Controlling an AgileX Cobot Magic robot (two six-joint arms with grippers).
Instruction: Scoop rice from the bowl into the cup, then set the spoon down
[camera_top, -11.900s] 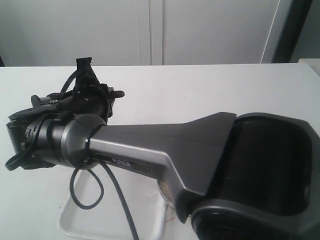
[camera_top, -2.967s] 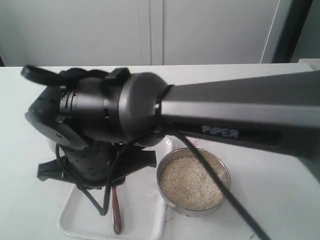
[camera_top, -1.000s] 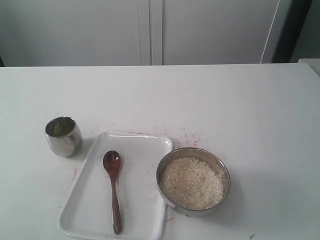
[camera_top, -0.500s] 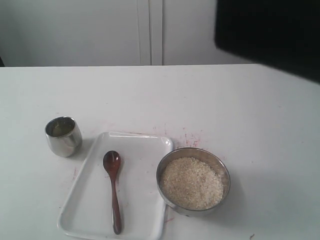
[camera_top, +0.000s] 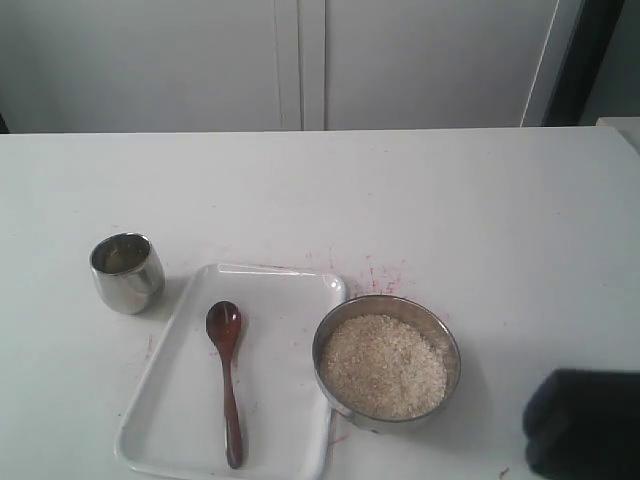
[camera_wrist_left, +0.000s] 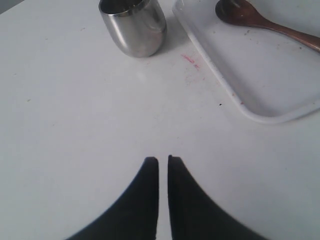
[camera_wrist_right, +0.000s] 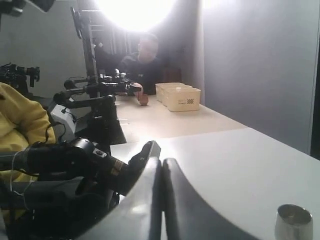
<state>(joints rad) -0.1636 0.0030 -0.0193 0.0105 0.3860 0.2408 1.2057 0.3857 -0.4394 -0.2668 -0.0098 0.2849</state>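
The wide steel bowl (camera_top: 387, 362) holds off-white rice (camera_top: 382, 365) at the front, right of centre. To its left the dark wooden spoon (camera_top: 227, 375) lies lengthwise in a white tray (camera_top: 180, 430), its oval end toward the back. The small steel cup (camera_top: 127, 271) stands on the table left of the tray. My left gripper (camera_wrist_left: 163, 160) is shut and empty over bare table, apart from the cup (camera_wrist_left: 133, 25) and the spoon (camera_wrist_left: 267, 22). My right gripper (camera_wrist_right: 162, 161) is shut and empty, raised, facing across the table, with the cup (camera_wrist_right: 293, 222) at the lower right of its view.
The white table (camera_top: 450, 200) runs back to a pale wall. A dark blurred part of the right arm (camera_top: 585, 425) sits at the front right corner. Faint red marks (camera_top: 375, 275) stain the table behind the bowl. Another arm (camera_wrist_right: 70, 165) and yellow cloth (camera_wrist_right: 17, 122) show beyond the right gripper.
The right arm has withdrawn from over the tray, leaving the spoon lying in it. Half a second ago a dark part crossed the top right; a dark part now shows at the bottom right.
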